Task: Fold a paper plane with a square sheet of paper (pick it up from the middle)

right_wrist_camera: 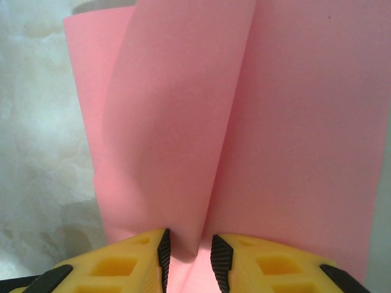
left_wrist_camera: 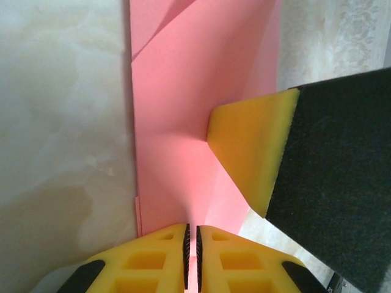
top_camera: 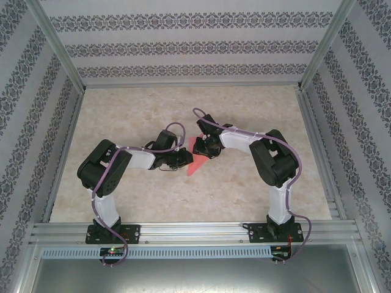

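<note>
Pink-red paper sheet (top_camera: 195, 165), partly folded, sits on the marbled tabletop (top_camera: 244, 189) directly between the two grippers, which meet tip to tip over it. Left gripper (left_wrist_camera: 191, 262): yellow fingers set almost together, with only a thin slit between the ribbed pads. The near edge of the sheet runs under that slit and is not pinched there. Ahead of the left fingertips the sheet stretches away flat, with diagonal folded flaps at its far end and its left edge straight against bare table. Just ahead and to the right of the left gripper, one yellow-tipped finger (left_wrist_camera: 253, 149) of the right gripper rests on the top face of the sheet, its black body reaching in from the right. Right gripper (right_wrist_camera: 189, 256): jaws partway closed, with a raised rounded fold of the sheet narrowing down between the pads. A gap is left between the fold and the right pad, so the fold is not gripped. Ahead of the right fingertips the fold widens. A flatter panel of the sheet lies to its right and bare table to its left. Whether the sheet is lifted clear of the table under the right gripper: cannot tell.
</note>
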You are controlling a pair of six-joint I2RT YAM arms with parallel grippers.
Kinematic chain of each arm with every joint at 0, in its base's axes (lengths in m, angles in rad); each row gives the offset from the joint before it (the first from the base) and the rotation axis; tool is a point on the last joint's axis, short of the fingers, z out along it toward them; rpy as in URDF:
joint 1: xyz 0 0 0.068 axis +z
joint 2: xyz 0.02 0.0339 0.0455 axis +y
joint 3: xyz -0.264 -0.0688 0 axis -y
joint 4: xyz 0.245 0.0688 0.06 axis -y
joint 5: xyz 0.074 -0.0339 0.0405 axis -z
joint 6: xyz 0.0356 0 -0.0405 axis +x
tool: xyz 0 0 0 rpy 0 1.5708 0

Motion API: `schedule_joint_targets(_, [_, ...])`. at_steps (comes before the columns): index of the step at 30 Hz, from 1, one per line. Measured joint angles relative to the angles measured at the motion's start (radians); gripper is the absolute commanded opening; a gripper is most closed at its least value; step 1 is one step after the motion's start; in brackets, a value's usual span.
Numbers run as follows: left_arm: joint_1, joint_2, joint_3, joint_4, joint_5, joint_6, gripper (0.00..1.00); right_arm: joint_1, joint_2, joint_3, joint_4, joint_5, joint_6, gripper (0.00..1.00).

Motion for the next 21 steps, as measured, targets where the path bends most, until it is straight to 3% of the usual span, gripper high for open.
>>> schedule_joint_targets(21, [-0.014, -0.012, 0.013, -0.023, 0.005, 0.015, 0.15, 0.005, 0.004, 0.009, -0.010, 0.009, -0.005, 0.32])
